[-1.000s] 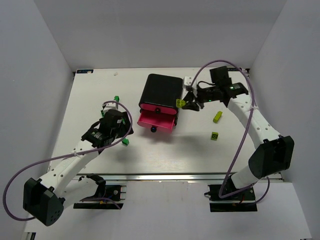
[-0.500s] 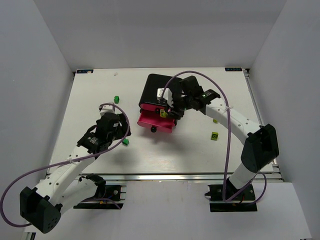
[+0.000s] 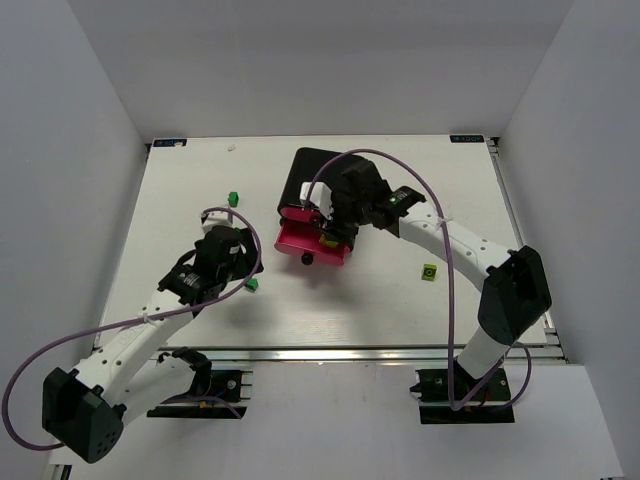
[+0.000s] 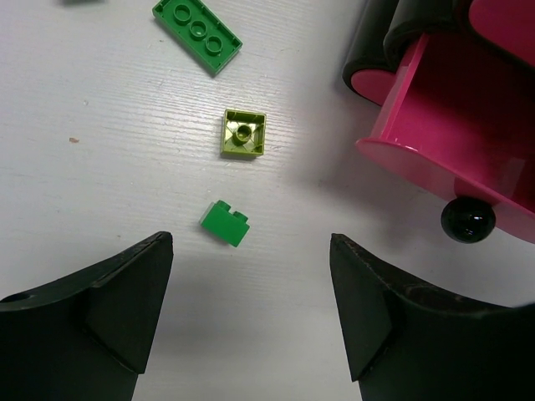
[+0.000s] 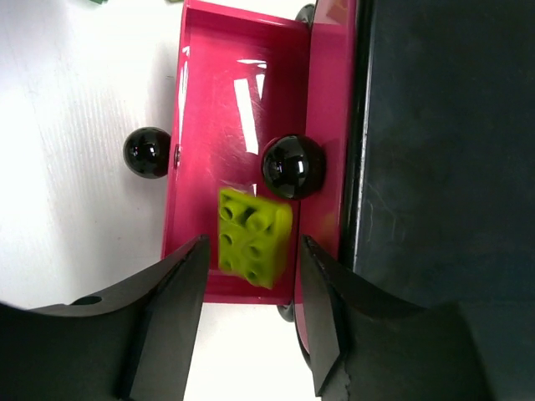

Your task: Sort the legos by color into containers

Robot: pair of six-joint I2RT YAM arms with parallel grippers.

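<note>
White walls on three sides, white table [image 3: 180, 200] below, both arms reaching in from the near edge. Mid-table sat the black casing [image 3: 318, 170], with one open pink drawer [image 5: 219, 100] pulled out toward me. The right gripper [image 5: 253, 259] hung straight over that drawer, jaws parted. A yellow-green brick [image 5: 253, 236] was falling studs-up toward the drawer floor between its fingers [image 5: 167, 317], near the drawer's side wall and just beside the round black knob [image 5: 293, 165] of the drawer above. I saw a sliver of pink on either side of the brick, so I judged it let go rather than pinched. The left gripper [image 4: 249, 276] was spread wide and carrying nothing, well above bare table to the left of the drawer. A small dark green brick [image 4: 224, 224] lay just ahead of its fingertips, a touch toward one finger, its long axis slanted across the gap. Farther ahead sat a square yellow-green brick [image 4: 244, 134], then a long green brick [image 4: 196, 33]. The left arm was plainly nearer all three. A lone yellow-green brick [image 3: 429, 271] lay well to the right of the drawer, nearer the right arm.
</note>
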